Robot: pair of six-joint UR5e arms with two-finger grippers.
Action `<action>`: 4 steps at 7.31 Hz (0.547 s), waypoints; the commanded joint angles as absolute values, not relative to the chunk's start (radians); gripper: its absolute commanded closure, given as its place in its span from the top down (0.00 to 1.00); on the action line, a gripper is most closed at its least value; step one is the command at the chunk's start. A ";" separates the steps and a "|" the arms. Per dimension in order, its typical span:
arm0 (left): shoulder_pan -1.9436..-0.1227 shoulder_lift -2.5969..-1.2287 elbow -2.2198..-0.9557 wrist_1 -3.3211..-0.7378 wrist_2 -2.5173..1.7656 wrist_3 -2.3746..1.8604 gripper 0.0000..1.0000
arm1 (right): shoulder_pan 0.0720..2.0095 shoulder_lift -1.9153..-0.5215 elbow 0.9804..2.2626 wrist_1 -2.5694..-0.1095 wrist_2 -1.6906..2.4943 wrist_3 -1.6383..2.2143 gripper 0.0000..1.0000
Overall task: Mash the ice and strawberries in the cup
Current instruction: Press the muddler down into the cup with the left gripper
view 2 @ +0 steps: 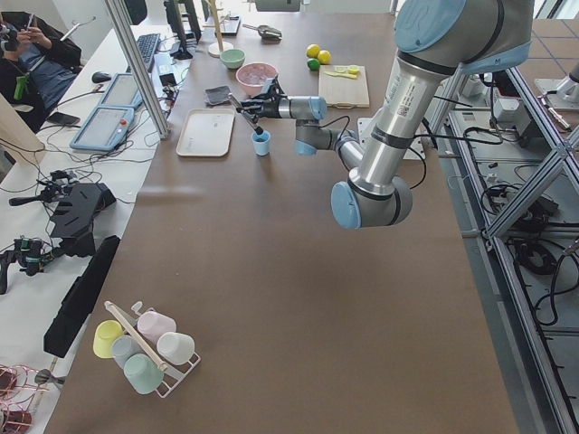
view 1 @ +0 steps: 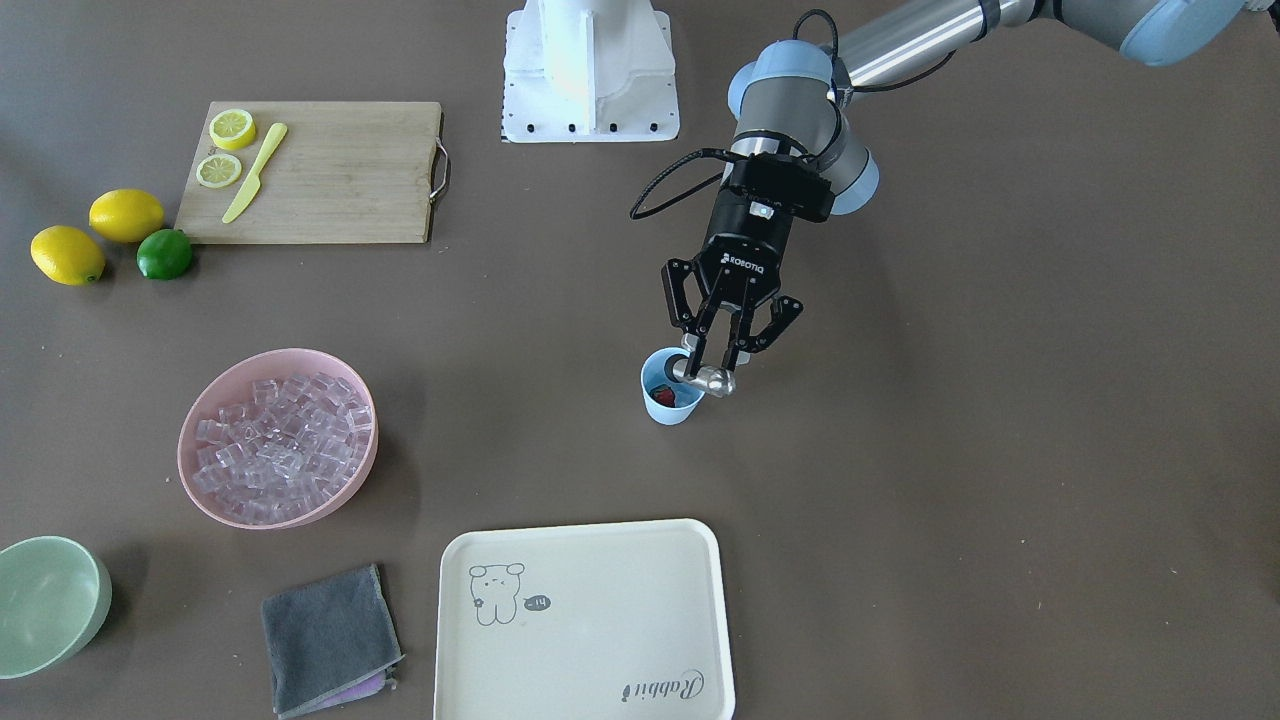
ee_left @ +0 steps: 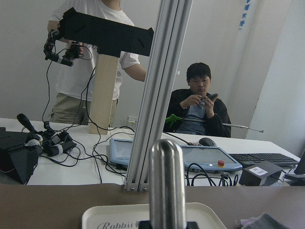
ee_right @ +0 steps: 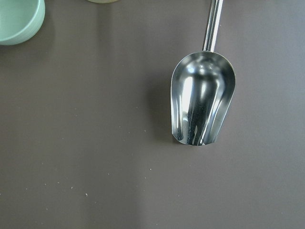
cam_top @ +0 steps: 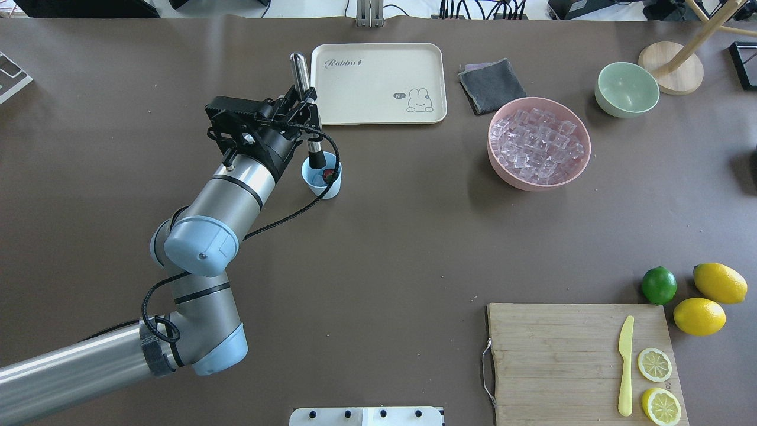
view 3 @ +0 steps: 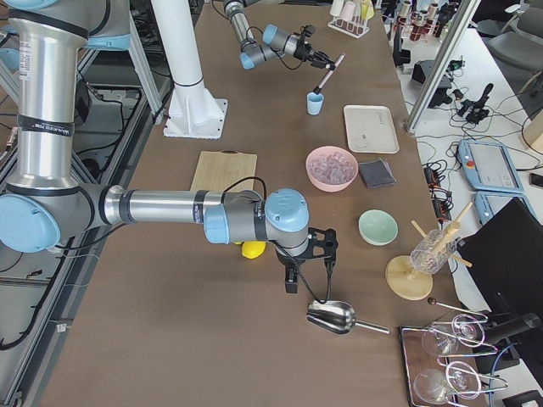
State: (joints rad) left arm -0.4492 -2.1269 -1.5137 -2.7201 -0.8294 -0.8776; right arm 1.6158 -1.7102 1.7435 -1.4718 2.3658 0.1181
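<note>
Muddler [cam_top: 300, 66] of steel, black-tipped, is leaning clamped in my left gripper [cam_top: 304, 100], its tip just above the small light blue plastic cup [cam_top: 331, 190] beneath, where the tiny red strawberry [cam_top: 327, 174] is lying.

Illumination is bright, even and diffuse. In the front-facing view, the pink bowl [view 1: 265, 521] casts a soft shadow toward 3 o'clock; the white robot base [view 1: 590, 70] at 12 o'clock is overexposed. The metal scoop [ee_right: 202, 102] shows streaked glare.
</note>
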 commanded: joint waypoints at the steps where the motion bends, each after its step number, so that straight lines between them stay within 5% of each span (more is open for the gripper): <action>1: -0.396 -2.126 -1.506 -2.723 -0.731 -0.874 0.15 | 1.615 -1.717 1.744 -1.474 2.388 0.118 1.00; 4: -0.379 -2.134 -1.465 -2.723 -0.706 -0.876 0.15 | 1.615 -1.717 1.735 -1.474 2.388 0.118 1.00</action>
